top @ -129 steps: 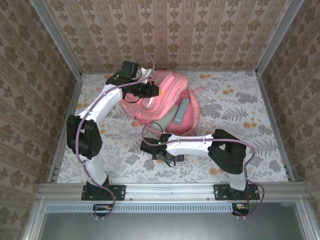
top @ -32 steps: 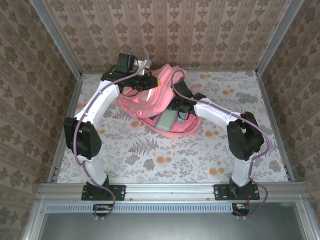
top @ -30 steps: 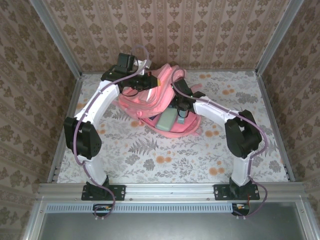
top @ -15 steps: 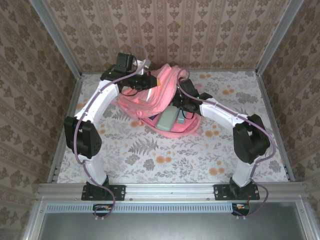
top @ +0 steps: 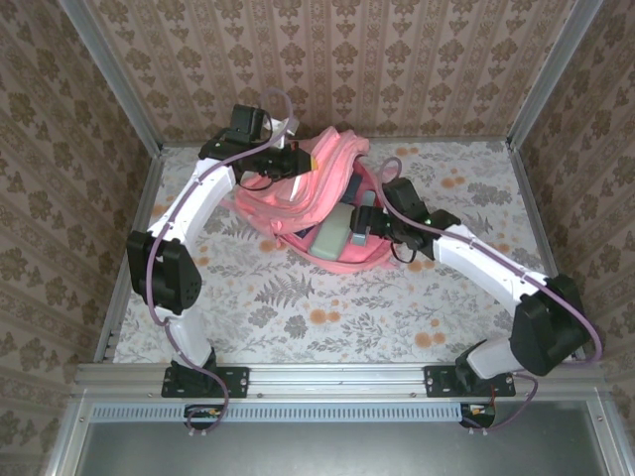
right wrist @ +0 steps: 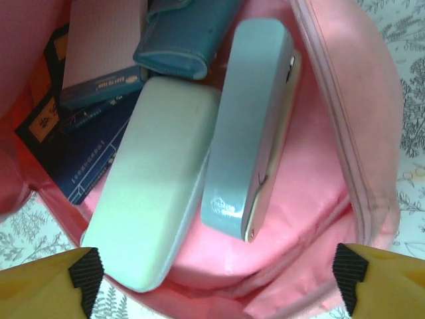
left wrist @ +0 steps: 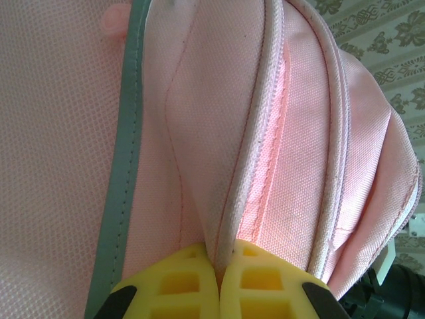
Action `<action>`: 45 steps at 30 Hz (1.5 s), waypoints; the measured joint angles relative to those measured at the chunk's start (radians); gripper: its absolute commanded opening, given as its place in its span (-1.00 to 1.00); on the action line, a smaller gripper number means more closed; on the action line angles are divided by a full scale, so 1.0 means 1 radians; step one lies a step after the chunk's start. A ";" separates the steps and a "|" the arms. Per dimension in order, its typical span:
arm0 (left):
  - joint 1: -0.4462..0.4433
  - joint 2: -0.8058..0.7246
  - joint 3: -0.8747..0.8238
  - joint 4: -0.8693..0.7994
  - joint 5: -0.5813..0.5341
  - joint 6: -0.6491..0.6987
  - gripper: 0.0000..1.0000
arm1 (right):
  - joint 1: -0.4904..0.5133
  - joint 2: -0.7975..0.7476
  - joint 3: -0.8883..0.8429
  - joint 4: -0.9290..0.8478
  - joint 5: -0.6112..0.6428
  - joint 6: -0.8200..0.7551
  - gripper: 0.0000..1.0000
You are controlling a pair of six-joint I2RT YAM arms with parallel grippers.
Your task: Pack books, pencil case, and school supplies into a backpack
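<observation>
Here, the backpack (top: 298, 203) is seen lying on the flowered counter (top: 298, 307) near the middle of its far edge, with its open mouth turned toward the near right. In the left wrist view, a piped seam of the pink fabric is pinched between the closed yellow fingertips of the left end effector (left wrist: 217, 282), and the upper flap is held up by that grip. The right end effector (right wrist: 216, 282) is spread wide at the mouth of the bag, with nothing between its fingers (right wrist: 63, 282). Inside, the pencil case (right wrist: 153, 183) and the slim pale-teal stapler (right wrist: 249, 126) are laid side by side and touching, their long axes parallel and running from the mouth into the bag. The dark-teal pad (right wrist: 186, 33) is found deeper in, beyond their far ends. The books (right wrist: 73, 149) are stacked beside the pencil case; fine white print is carried on a blue band and on the navy cover, too small to be read. A small embossed mark on the near end of the stapler cannot be made out.
</observation>
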 measured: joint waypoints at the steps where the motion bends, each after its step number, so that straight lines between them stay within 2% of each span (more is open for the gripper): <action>1: -0.001 0.000 -0.004 0.000 0.001 0.001 -0.80 | 0.003 -0.018 -0.022 0.005 -0.005 0.002 0.77; 2: -0.002 0.000 -0.011 0.001 0.001 0.008 -0.56 | 0.008 -0.038 -0.043 0.011 -0.007 0.002 0.76; 6: -0.007 -0.002 -0.053 0.022 0.005 0.027 -0.11 | 0.046 -0.077 -0.064 0.020 -0.010 0.003 0.77; 8: -0.004 -0.011 -0.083 0.032 0.005 0.027 -0.03 | 0.075 -0.081 -0.064 0.028 -0.009 0.003 0.77; 16: 0.076 -0.174 -0.310 0.069 0.000 0.019 -0.07 | 0.192 -0.055 -0.063 0.042 0.020 0.008 0.71; 22: 0.227 -0.293 -0.547 0.132 -0.029 -0.001 -0.05 | 0.258 0.040 -0.048 0.042 0.045 0.029 0.60; 28: 0.365 -0.263 -0.733 0.213 -0.071 -0.085 -0.10 | 0.335 0.128 -0.008 0.041 0.064 0.034 0.59; 34: 0.388 -0.143 -0.756 0.386 -0.075 -0.190 -0.10 | 0.377 0.194 0.031 0.043 0.074 0.056 0.58; 37: 0.388 -0.085 -0.755 0.429 -0.088 -0.214 -0.15 | 0.383 0.215 0.035 0.042 0.074 0.068 0.59; 40: 0.388 -0.043 -0.755 0.457 -0.101 -0.233 -0.34 | 0.388 0.248 0.055 0.042 0.082 0.080 0.61; 44: 0.387 -0.029 -0.755 0.483 -0.105 -0.253 -0.97 | 0.392 0.283 0.079 0.040 0.106 0.085 0.61; 45: 0.386 -0.029 -0.755 0.488 -0.105 -0.256 -1.00 | 0.392 0.292 0.087 0.035 0.115 0.085 0.61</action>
